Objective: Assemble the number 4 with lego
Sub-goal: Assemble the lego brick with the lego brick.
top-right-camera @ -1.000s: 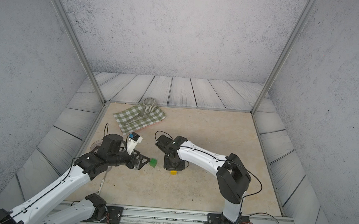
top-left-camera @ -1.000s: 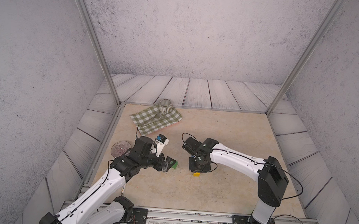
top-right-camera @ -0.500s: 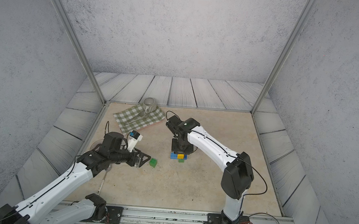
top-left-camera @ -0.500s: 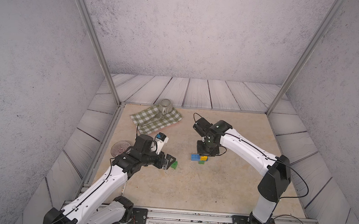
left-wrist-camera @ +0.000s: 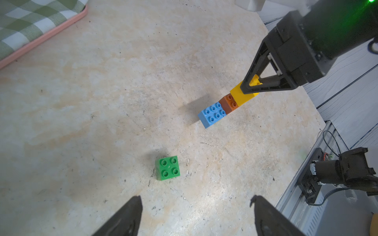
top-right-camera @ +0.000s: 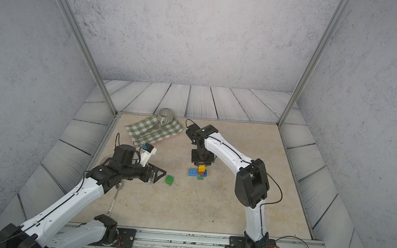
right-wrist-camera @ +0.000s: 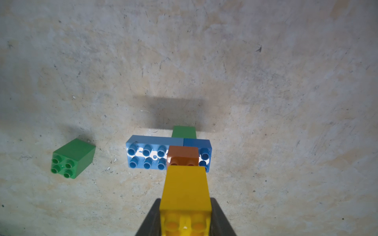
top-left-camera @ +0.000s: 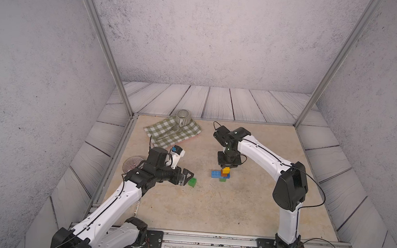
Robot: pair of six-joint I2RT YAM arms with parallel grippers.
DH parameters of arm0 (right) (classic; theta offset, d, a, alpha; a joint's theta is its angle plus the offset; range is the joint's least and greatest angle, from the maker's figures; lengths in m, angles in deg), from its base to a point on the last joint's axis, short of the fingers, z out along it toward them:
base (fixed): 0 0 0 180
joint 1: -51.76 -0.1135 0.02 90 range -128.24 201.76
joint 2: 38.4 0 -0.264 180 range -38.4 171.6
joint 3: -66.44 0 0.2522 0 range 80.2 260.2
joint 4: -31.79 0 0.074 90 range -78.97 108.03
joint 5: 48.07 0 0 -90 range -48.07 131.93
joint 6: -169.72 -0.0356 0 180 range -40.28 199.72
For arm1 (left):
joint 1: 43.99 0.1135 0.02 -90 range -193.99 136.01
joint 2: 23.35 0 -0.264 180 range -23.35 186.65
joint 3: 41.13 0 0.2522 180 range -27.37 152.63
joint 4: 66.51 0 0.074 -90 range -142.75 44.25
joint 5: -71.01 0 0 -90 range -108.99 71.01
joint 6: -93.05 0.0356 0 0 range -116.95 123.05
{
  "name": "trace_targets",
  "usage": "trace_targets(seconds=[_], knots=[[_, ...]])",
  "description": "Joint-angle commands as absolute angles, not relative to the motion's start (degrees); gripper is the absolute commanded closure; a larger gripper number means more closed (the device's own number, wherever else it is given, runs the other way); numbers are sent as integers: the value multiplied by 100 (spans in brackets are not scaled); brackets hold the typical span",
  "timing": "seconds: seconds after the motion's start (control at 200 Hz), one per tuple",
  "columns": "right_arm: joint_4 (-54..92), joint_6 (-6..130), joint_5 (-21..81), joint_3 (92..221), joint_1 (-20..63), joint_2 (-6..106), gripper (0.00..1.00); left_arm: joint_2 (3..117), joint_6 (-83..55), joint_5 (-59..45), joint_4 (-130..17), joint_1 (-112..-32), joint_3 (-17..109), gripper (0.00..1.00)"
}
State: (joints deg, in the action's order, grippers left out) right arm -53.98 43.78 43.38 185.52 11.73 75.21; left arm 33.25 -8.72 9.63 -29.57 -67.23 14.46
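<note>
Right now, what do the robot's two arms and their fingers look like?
Both the left arm and right arm have white links and bulky black joints. Thin black cables run along them. The left gripper and right gripper are black, with triangular open-framed fingers. A white module with a blue patch sits by the left wrist.

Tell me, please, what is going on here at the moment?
The right gripper is shut on the yellow brick topping the unfinished number 4: yellow over an orange-brown brick on a blue crossbar, green stem beneath. The left gripper is open beside a loose green brick on the table, not yet added.
</note>
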Motion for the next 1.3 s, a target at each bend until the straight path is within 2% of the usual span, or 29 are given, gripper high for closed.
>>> trace_targets(seconds=[0.0,0.49,1.291], knots=[[-5520,4481,4328,18657,1255,7558,65,3335,-873,1071,-3080,-6653,1407,13],[-5306,4414,4018,18585,1264,7608,65,3377,-881,1134,-3109,-6571,1412,13],[-4974,4364,4182,18038,1238,7561,64,3361,-901,1151,-3125,-6543,1403,13]])
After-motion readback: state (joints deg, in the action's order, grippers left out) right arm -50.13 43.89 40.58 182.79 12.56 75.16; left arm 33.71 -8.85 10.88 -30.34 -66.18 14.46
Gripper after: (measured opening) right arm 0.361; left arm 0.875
